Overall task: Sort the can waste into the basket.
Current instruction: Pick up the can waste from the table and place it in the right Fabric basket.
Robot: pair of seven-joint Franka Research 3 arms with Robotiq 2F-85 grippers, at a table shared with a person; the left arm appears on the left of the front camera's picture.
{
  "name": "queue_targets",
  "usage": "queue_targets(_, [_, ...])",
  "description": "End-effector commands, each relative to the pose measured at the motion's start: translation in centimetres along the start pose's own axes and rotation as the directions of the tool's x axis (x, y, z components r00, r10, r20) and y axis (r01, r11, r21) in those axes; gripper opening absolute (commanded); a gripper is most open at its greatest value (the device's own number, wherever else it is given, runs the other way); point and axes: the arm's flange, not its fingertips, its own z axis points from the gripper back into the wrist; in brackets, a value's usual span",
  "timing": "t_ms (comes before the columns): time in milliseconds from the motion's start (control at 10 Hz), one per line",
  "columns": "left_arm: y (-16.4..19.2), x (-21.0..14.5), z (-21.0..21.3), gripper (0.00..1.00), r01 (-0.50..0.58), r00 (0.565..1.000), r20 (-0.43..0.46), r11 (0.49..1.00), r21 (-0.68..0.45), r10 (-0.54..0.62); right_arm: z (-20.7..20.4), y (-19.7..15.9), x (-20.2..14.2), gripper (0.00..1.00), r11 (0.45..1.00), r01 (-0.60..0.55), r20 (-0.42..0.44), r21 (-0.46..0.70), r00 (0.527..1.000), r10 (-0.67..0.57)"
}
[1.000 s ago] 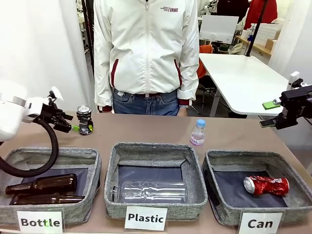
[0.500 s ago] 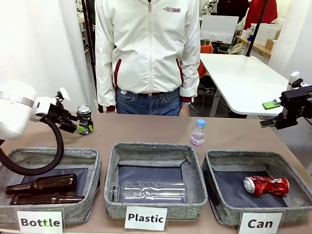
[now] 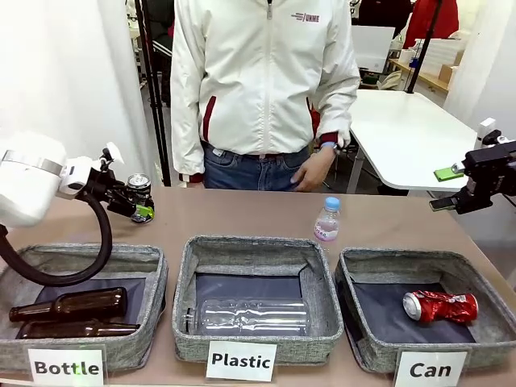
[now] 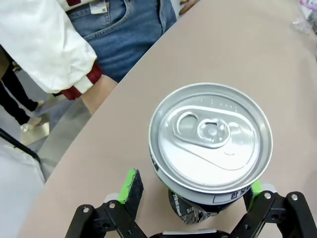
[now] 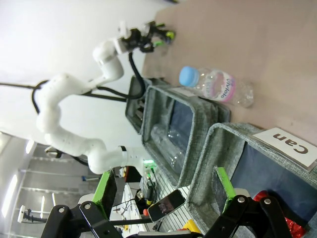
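A black-silver crushed can (image 3: 139, 188) stands upright on the far left of the table; its silver top (image 4: 210, 136) is close below the left wrist view. My left gripper (image 3: 137, 203) is open, with one green pad (image 4: 130, 185) on each side of the can and neither pressing it. A red crushed can (image 3: 441, 306) lies in the grey "Can" basket (image 3: 419, 260) at the front right. My right gripper (image 3: 454, 190) hangs open and empty above the table's right edge. The right wrist view looks down on the Can basket (image 5: 233, 134).
The "Plastic" basket (image 3: 254, 246) holds a clear bottle and the "Bottle" basket (image 3: 89, 256) holds brown glass bottles. A small plastic bottle (image 3: 326, 219) stands behind the Plastic basket. A person in a white jacket stands at the far edge, one hand (image 4: 96, 96) near the can.
My left gripper has moved right, up to the black-silver can, so its fingers now flank it. The person has shifted to the right. The right arm has not moved.
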Motion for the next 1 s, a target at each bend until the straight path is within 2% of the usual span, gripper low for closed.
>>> queue_targets(0, [0.83,0.26,-0.18,1.0,-0.02,0.997,0.079,1.0,-0.014,0.021,-0.13,0.13,-0.17,1.0,1.0,-0.023,0.014,0.01,1.0,0.023])
queue_targets(200, [0.72,0.13,-0.49,1.0,-0.023,0.993,0.119,0.999,-0.028,0.027,-0.13,0.13,-0.17,1.0,1.0,-0.023,0.014,0.01,1.0,0.023])
queue_targets(500, [0.78,-0.08,-0.87,1.0,-0.038,0.991,0.124,0.998,-0.052,0.045,-0.13,0.13,-0.17,1.0,1.0,-0.023,0.014,0.01,1.0,0.023])
queue_targets(600, [0.9,-0.04,-0.93,0.42,-0.044,0.991,0.124,0.997,-0.058,0.051,-0.13,0.13,-0.17,1.0,1.0,-0.023,0.014,0.01,1.0,0.023])
queue_targets(800, [0.91,-0.12,-0.98,0.42,-0.048,0.989,0.138,0.998,-0.051,0.055,-0.13,0.13,-0.17,1.0,1.0,-0.023,0.014,0.01,1.0,0.023])
queue_targets(900, [0.92,-0.17,-1.06,0.37,-0.046,0.988,0.148,0.998,-0.051,0.053,-0.13,0.13,-0.17,1.0,1.0,-0.023,0.014,0.01,1.0,0.023])
